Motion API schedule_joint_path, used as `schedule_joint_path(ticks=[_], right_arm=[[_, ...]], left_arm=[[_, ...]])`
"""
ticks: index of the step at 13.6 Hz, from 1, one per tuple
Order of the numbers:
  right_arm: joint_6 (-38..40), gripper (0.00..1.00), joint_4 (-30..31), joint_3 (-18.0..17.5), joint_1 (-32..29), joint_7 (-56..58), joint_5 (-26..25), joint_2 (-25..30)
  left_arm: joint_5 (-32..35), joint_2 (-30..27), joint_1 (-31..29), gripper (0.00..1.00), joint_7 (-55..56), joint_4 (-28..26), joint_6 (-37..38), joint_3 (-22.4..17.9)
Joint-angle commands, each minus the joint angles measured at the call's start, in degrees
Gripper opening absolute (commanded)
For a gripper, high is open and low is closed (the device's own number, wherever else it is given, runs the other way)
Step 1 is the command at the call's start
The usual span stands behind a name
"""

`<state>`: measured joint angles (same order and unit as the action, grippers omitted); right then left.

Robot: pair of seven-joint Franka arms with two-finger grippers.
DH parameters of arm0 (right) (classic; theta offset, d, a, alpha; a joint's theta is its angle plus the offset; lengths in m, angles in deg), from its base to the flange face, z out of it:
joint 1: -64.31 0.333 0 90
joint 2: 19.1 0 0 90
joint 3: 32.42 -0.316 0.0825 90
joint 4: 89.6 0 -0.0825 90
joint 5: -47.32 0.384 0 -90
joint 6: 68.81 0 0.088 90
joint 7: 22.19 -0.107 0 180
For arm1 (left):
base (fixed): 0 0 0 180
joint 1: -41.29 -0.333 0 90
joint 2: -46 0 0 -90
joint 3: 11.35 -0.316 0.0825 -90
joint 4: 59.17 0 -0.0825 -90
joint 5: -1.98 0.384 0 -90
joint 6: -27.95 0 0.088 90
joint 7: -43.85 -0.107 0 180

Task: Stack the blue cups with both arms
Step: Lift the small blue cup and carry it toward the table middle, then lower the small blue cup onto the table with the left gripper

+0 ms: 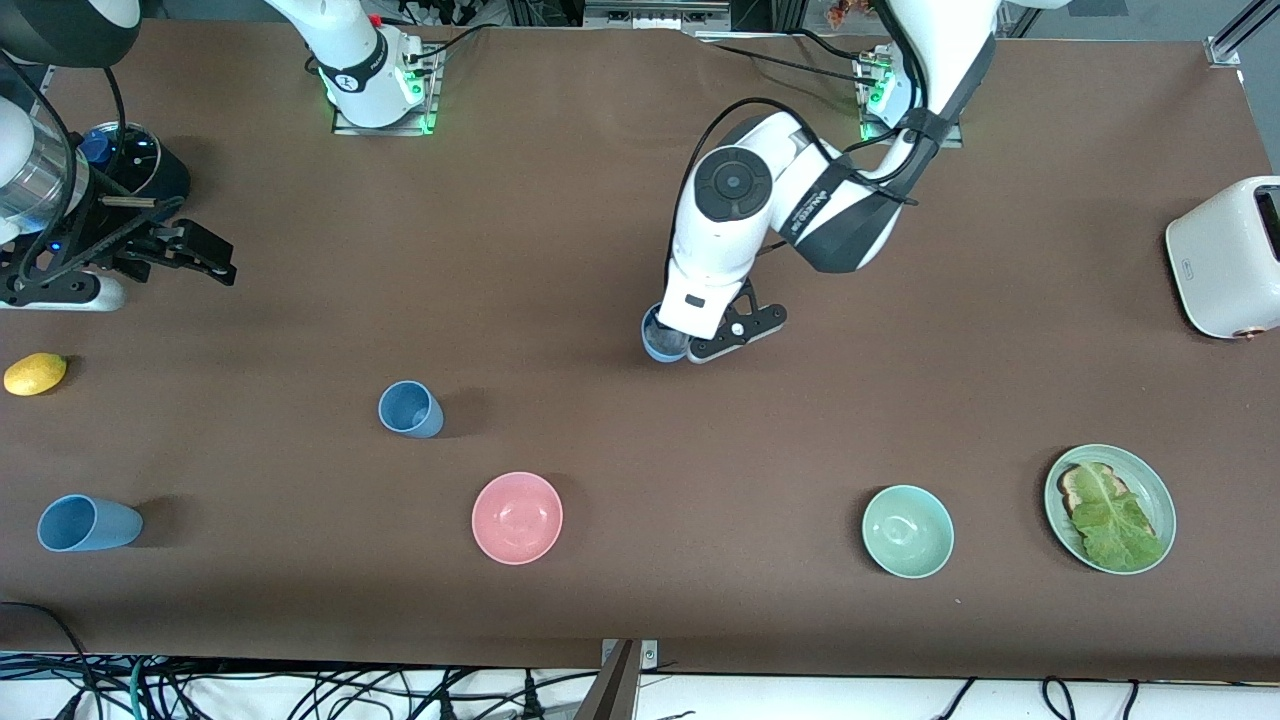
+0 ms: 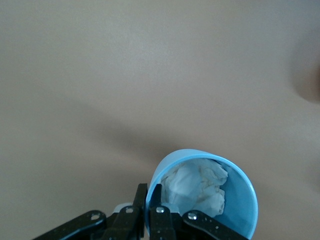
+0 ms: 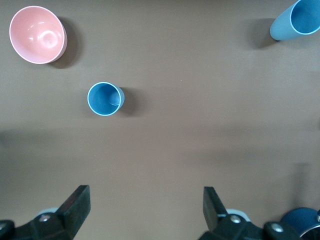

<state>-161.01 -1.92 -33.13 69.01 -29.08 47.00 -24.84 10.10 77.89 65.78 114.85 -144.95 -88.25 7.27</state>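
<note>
In the held blue cup [image 2: 240, 200], crumpled white paper [image 2: 197, 187].

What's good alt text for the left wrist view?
The left pincer is shut on the rim of a light-blue cup with crumpled white paper inside it. The brown table fills the rest of the view.
</note>
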Motion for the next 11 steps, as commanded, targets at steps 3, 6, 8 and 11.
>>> schedule_joint_path(ticks=[3, 6, 8, 11], right_arm=[[0.53, 1.00, -0.22, 0.00, 0.14, -1.19, -0.56, 0.12], [0.62, 1.00, -0.22, -0.08, 0.22, -4.27, -0.82, 0.20], [0.71, 1.00, -0.22, -0.09, 0.22, -4.10, -0.65, 0.12], [0.71, 1.00, -0.22, -0.17, 0.58, -3.84, -1.00, -0.23]], left_arm=[[4.08, 4.49, 2.41, 0.00, 4.32, 3.07, -3.32, -1.03], [6.29, 6.69, 2.59, 0.00, 5.90, 3.07, -5.51, -1.03], [6.64, 7.57, 2.59, 0.00, 6.08, 3.07, -6.49, -1.47], [6.73, 8.45, 2.59, 0.00, 6.08, 2.99, -7.63, -1.65]])
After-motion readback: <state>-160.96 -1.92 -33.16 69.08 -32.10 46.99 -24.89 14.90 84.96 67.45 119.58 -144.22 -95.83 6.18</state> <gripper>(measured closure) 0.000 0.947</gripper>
